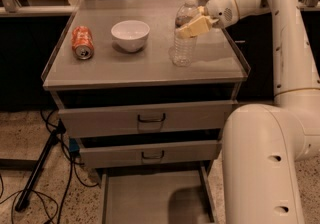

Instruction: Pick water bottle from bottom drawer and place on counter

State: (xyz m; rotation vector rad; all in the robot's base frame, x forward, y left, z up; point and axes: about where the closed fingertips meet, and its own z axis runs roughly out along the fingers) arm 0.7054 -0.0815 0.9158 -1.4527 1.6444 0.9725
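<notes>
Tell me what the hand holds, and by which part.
The hand holds the water bottle by its upper body, below the cap; its base stands on the counter.

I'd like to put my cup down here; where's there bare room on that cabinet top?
The front strip of the counter, ahead of the can, bowl and bottle, is bare, as is the gap between bowl and bottle. The right rear is crowded: the gripper is at the bottle.
</notes>
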